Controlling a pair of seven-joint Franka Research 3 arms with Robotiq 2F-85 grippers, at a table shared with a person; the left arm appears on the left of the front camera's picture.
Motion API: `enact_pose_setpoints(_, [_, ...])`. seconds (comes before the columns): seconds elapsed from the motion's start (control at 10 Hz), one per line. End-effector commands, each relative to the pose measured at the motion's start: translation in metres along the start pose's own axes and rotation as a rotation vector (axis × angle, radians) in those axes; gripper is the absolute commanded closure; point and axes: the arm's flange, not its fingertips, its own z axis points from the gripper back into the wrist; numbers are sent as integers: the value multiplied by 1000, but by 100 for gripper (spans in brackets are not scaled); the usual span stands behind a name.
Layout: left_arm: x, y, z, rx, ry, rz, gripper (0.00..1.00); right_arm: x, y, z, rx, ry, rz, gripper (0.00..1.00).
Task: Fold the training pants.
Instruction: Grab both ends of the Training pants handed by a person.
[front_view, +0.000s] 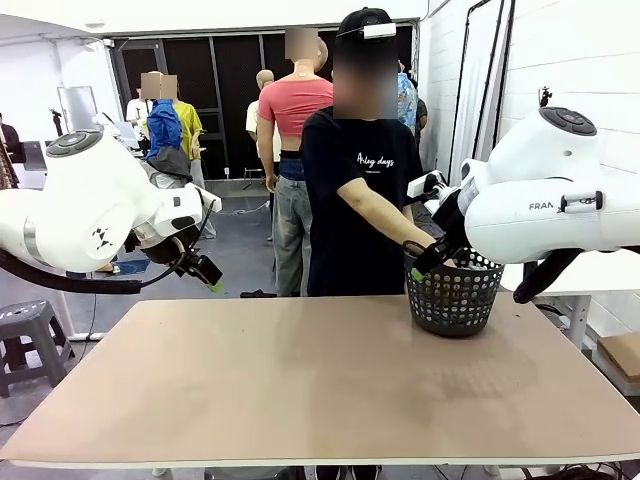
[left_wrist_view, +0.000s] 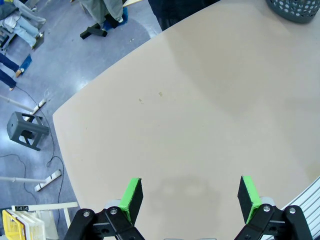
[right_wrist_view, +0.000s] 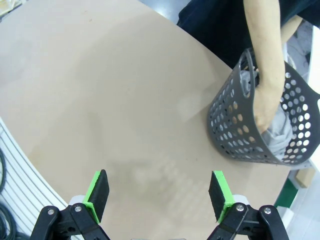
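Left gripper (left_wrist_view: 190, 196): hangs over the bare left part of the tabletop (front_view: 280, 380), pads spread wide, nothing between them.

Middle of the front view: bare tabletop, no cloth laid out. Folding is not yet begun.

Right of centre: a black mesh basket (right_wrist_view: 235, 135) stands on the tabletop near its far right edge. The training pants (right_wrist_view: 278, 136) lie inside it as a bunched light grey heap. The person's hand (right_wrist_view: 266, 111) reaches down into the basket and rests on the cloth.

Right gripper (right_wrist_view: 160, 194): spread wide, empty. In the front view it hangs just beside the basket's near rim, close to the person's forearm.

Risks, as judged from here:
- Contact with the person. Any move of the right arm toward the basket while the hand is inside could strike the forearm.
- Basket shifted or tipped. It looks light, and a nudge on the rim from the right arm could push it off the right edge.
- Poor lay. If the pants land crumpled or partly over the edge, a gripper may pinch several layers and the fold will come out skewed.
- Snagging. Cloth may catch on the mesh holes on its way out.
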Motion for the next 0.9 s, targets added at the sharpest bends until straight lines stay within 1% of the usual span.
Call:
enact_pose_setpoints(0.0, [2,1,-1,-4,2,-10,0,0,-1,-1,1,1,-2,0])
enact_pose_setpoints(0.8, [2,1,-1,-4,2,-10,0,0,-1,-1,1,1,-2,0])
